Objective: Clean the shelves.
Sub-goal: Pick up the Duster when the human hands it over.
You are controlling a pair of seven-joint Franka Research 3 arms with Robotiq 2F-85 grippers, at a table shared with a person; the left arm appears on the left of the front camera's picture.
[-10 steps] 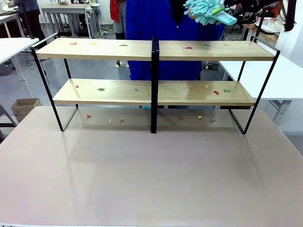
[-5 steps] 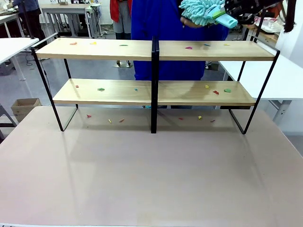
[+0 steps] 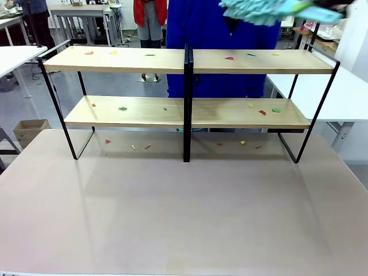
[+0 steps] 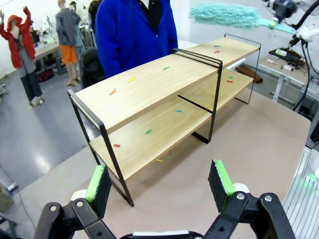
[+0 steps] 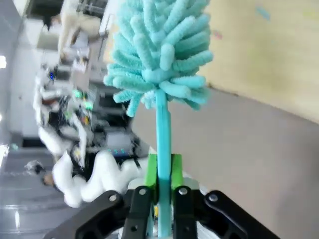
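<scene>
The shelves (image 3: 132, 112) stand across the far part of the beige table, two light-wood boards in a black frame; the left wrist view shows them (image 4: 149, 84) at an angle. Small coloured scraps (image 3: 229, 57) lie on both boards and on the table beneath. A fluffy turquoise duster (image 3: 259, 10) hovers, blurred, above the top board's right half. My right gripper (image 5: 163, 174) is shut on the duster (image 5: 159, 50) by its handle, with a shelf board (image 5: 279, 55) behind it. My left gripper (image 4: 158, 172) is open and holds nothing, well short of the rack's left end.
A person in a blue jacket (image 3: 207, 34) stands close behind the rack. White tables flank it at left (image 3: 17, 54) and right (image 3: 351, 92). A cardboard box (image 3: 30, 129) sits on the floor at left. The beige tabletop (image 3: 184, 213) stretches in front.
The duster has swung rightward and up along the top edge, now blurred and lying flatter. The person behind the rack has shifted slightly right.
</scene>
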